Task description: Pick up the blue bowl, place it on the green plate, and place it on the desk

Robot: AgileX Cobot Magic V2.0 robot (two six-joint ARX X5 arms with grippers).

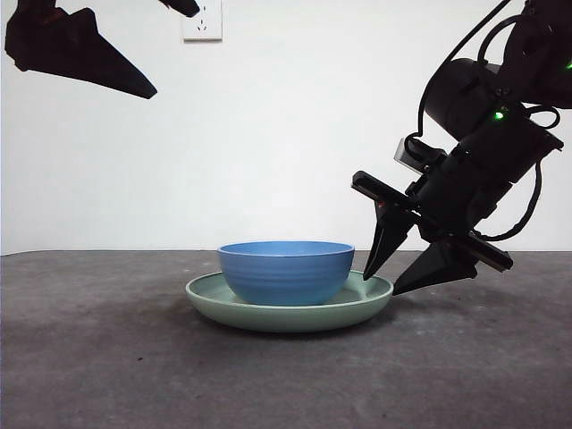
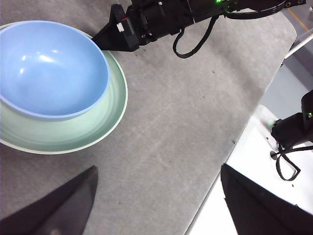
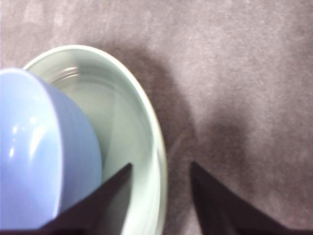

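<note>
Black arms, pointed jaws, blk cables, green LEDs.

The bowl [image 1: 286, 271] sits in the plate [image 1: 288, 307], and the plate rests on the tabletop [image 1: 107, 357]. My right end effector [image 1: 393, 277] straddles the plate's rim on the side away from my left end effector [image 1: 134, 85], which hangs high above the tabletop, well apart.
</note>
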